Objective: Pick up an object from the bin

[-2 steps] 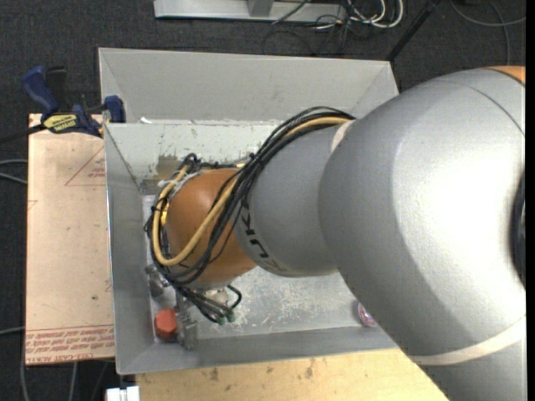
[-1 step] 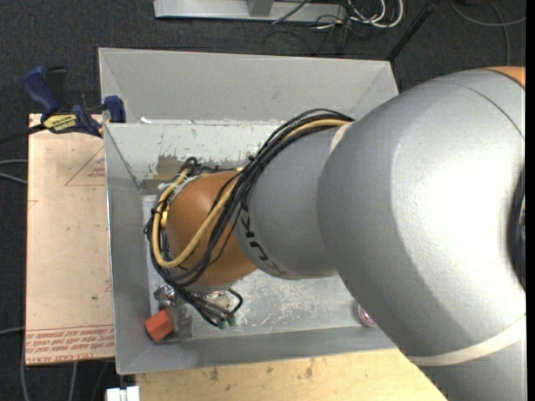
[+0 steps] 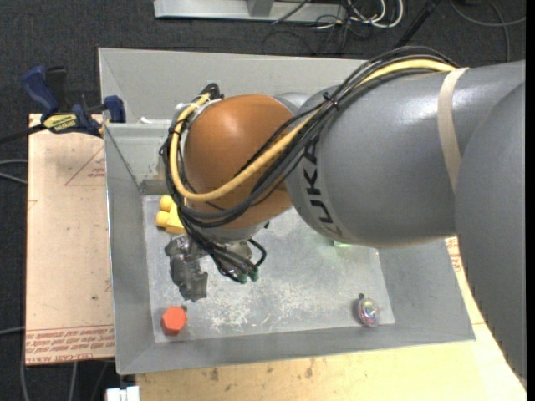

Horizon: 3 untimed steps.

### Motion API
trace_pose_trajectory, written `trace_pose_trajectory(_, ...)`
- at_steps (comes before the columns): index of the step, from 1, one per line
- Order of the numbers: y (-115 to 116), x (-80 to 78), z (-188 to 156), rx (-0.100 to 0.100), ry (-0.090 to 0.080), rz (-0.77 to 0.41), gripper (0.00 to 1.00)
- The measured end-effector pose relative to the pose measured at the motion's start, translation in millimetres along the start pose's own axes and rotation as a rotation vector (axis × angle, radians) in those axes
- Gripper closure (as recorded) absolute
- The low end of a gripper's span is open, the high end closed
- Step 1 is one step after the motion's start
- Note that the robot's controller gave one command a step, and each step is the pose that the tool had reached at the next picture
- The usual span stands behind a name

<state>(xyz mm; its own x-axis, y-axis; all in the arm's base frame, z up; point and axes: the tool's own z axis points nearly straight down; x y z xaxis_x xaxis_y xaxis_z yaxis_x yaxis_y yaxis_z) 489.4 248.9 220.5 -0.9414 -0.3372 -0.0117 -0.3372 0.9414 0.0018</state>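
Note:
My gripper [image 3: 190,276] hangs low over the left part of the bin floor, under the orange wrist cover. A small red-orange block [image 3: 173,321] lies just below it in the view, near the bin's front left corner, apart from the gripper. A yellow thing [image 3: 167,212] lies just behind the gripper by the left wall, partly hidden under the wrist cover. I see nothing held in the gripper.
A small round silver and purple thing [image 3: 366,310] lies near the front right corner of the bin. The big grey arm and its orange cover hide the back and middle of the bin. Black and yellow cables loop round the cover.

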Motion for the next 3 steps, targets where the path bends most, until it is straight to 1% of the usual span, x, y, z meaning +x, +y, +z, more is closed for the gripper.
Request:
trace_pose_trajectory(1,-54,21.5,37,-0.001,0.014,-0.459,1.0)
trace_pose_trajectory(2,-52,21.1,36,-0.002,0.012,-0.461,0.0)
trace_pose_trajectory(3,-26,9.7,101,-0.005,0.015,-0.589,0.0)
